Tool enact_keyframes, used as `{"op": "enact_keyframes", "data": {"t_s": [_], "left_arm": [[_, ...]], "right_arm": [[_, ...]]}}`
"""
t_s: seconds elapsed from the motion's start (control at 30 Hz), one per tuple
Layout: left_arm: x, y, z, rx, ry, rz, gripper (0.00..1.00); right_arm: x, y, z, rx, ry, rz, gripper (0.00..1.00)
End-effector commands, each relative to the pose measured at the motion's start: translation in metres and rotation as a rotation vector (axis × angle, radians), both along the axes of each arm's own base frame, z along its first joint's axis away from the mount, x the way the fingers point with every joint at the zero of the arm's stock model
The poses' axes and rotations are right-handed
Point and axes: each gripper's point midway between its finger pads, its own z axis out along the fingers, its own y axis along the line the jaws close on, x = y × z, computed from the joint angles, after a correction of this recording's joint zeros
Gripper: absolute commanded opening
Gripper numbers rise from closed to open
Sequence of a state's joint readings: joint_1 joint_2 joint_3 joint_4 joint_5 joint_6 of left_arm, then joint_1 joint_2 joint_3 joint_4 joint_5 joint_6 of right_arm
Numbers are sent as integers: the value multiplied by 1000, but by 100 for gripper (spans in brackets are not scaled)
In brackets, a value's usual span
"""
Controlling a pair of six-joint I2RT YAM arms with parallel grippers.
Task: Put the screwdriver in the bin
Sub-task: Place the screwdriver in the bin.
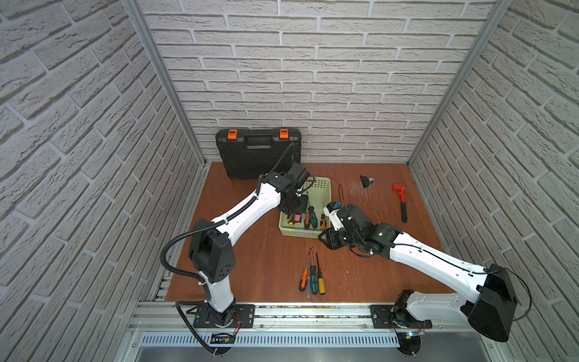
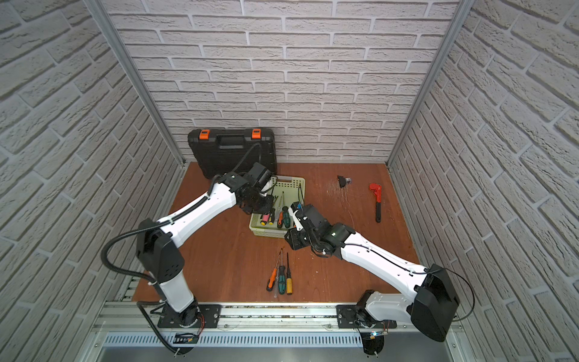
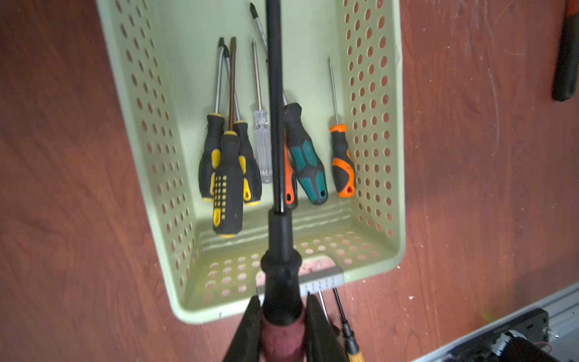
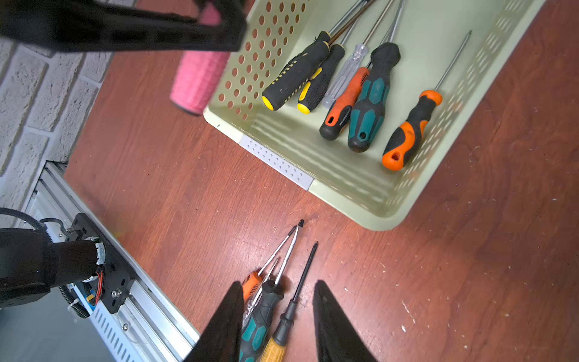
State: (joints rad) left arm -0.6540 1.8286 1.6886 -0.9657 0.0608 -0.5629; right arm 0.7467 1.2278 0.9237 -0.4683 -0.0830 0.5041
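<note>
Left end effector [image 3: 282, 302]: clamped on the pink handle of the screwdriver [image 3: 277, 125], held above the bin [image 3: 369, 94], black shaft running along its length. Probably light and rigid. The textured handle is the surest hold; the shaft looks slick.

Right end effector [image 4: 279, 283]: jaws apart, empty, hovering over loose screwdrivers [image 1: 313, 279] on the scuffed wooden counter [image 1: 250, 266].

Brick-patterned walls close in on three sides.

White arm shells [image 1: 247, 207]; black joints [image 1: 211, 247], corrugated cables [image 1: 166, 250].
</note>
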Motion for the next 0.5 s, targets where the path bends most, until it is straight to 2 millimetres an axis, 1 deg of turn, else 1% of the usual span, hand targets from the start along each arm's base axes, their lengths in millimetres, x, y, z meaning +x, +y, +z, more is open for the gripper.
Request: {"op": "enact_keyframes", "data": {"t_s": [0.0,0.13,0.27,0.47], "left_arm": [[18,-15,-10,-22,-3,-83,9],[32,-25,-40,8,42,-94,9],[39,-30,-59,14,84,-85,10],[40,-35,-78,0,114,-65,11]], "right_arm": [[-7,-7,1,28,10,-38,39],[-16,-17,-11,8,36,-57,39],[-17,-22,-12,-1,30,-72,39],[-11,-8,-17,21,47,-49,39]]}}
